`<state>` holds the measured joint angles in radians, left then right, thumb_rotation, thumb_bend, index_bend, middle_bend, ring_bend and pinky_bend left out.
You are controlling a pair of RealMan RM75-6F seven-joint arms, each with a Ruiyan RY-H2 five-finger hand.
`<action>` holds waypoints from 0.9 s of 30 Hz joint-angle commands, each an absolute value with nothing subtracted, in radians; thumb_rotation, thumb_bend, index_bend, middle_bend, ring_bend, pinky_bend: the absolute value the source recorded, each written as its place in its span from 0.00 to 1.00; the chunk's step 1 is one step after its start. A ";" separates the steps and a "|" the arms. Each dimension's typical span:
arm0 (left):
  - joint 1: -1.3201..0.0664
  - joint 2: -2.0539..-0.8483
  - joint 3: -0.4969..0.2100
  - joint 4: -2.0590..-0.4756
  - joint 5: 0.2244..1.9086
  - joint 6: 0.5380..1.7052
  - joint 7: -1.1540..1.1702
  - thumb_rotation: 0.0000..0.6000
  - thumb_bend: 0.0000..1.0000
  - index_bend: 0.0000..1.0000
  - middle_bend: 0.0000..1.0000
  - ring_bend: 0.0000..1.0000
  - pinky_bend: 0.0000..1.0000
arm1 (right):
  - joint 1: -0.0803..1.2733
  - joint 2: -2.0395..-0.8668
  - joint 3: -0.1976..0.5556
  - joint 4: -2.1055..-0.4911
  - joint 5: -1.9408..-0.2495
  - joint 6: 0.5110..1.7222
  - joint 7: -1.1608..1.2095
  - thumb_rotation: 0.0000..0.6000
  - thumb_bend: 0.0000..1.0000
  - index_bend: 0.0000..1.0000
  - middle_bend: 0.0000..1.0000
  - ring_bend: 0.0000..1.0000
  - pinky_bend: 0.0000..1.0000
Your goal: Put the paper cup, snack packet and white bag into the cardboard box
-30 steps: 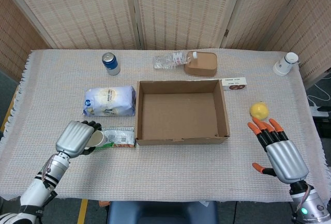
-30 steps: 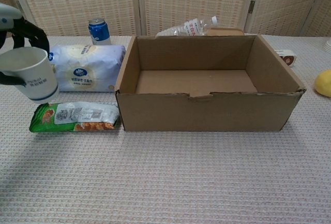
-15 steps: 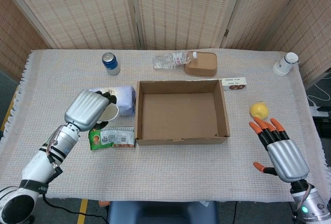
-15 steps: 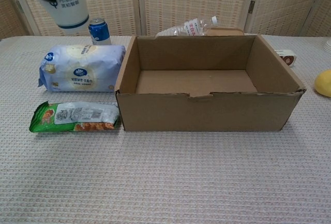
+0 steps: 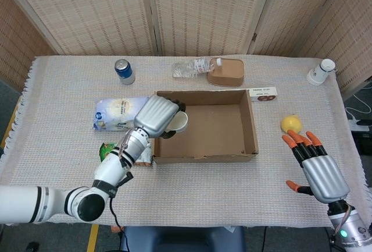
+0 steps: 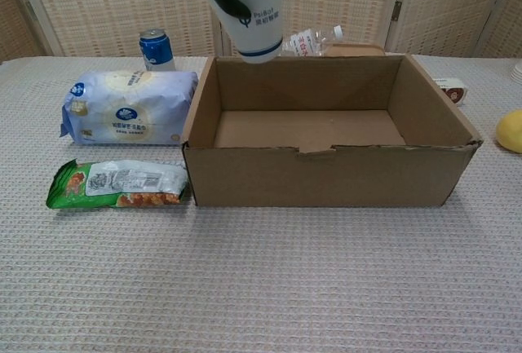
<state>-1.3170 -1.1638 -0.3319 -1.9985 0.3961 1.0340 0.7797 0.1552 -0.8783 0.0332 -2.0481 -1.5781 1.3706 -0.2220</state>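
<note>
Nearest me, right of the cardboard box (image 5: 204, 125), my right hand (image 5: 317, 170) sits idle, fingers spread and holding nothing. Left of the box lie the snack packet (image 6: 118, 184) and, behind it, the white bag (image 6: 130, 108). Over the box's left rear corner, my left hand (image 5: 157, 116) grips the paper cup (image 6: 255, 9), raised above the worktop (image 6: 269, 280)

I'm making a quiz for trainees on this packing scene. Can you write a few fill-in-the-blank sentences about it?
1. The left hand holds the ____ above the box.
2. The snack packet lies on the ____, left of the box.
3. The right hand holds ____.
4. The white bag lies between the snack packet and the blue ____.

Missing words: cup; table; nothing; can
</note>
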 commanded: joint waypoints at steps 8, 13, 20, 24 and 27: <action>-1.349 -1.397 -0.309 -1.779 0.509 1.139 0.716 1.00 0.18 0.00 0.00 0.00 0.14 | 0.152 -0.870 0.038 -2.048 -1.583 1.385 -0.206 1.00 0.00 0.00 0.00 0.00 0.00; -1.317 -1.394 -0.301 -1.772 0.561 1.168 0.696 1.00 0.18 0.00 0.00 0.00 0.13 | 0.153 -0.871 0.037 -2.044 -1.582 1.381 -0.203 1.00 0.00 0.00 0.00 0.00 0.00; -1.224 -1.257 -0.270 -1.889 0.600 1.227 0.701 1.00 0.18 0.00 0.01 0.01 0.17 | 0.150 -0.867 0.037 -2.049 -1.586 1.389 -0.202 1.00 0.00 0.00 0.00 0.00 0.00; -1.091 -1.114 -0.206 -2.021 0.640 1.292 0.659 1.00 0.18 0.00 0.14 0.13 0.28 | 0.150 -0.868 0.034 -2.051 -1.591 1.387 -0.203 1.00 0.00 0.00 0.00 0.00 0.00; -0.993 -1.008 -0.134 -2.078 0.695 1.309 0.628 1.00 0.18 0.03 0.15 0.13 0.28 | 0.152 -0.873 0.028 -2.053 -1.597 1.378 -0.210 1.00 0.00 0.00 0.00 0.00 0.00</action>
<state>-1.0865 -1.1050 -0.2042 -2.0045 0.6405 1.2717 0.6643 0.1514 -0.8718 0.0293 -2.0523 -1.5958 1.3789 -0.2095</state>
